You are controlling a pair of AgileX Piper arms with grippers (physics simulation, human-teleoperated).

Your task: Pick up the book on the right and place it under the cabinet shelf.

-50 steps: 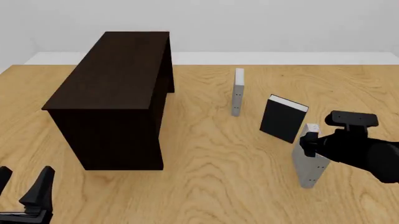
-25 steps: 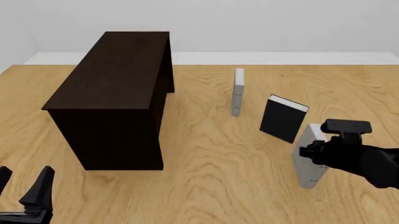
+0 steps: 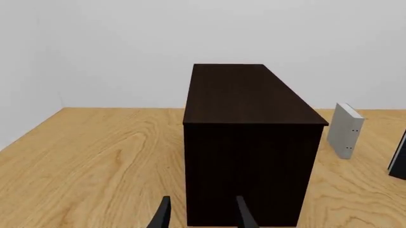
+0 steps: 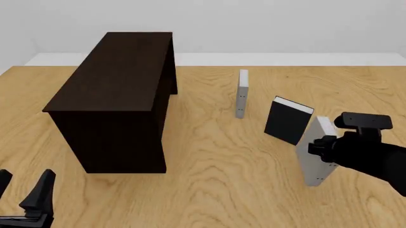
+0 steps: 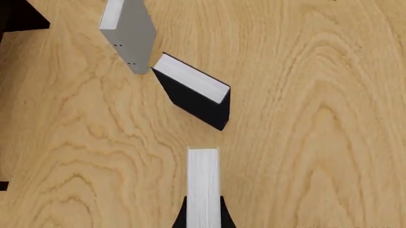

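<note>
Scanning from our left, our left gripper (image 4: 24,199) sits idle at the near table edge, fingers spread wide. Next comes the large dark brown box-shaped wooden cabinet (image 4: 117,95), then a look-alike grey book (image 4: 242,99) and a black-covered book with white pages (image 4: 286,119). Farthest right, the light grey hardcover book with white page edges (image 4: 315,151) stands upright, slightly tilted, pinched by our right gripper (image 5: 203,216) across its thickness. The cabinet lies well to its left, so we judge the carry runs leftward
</note>
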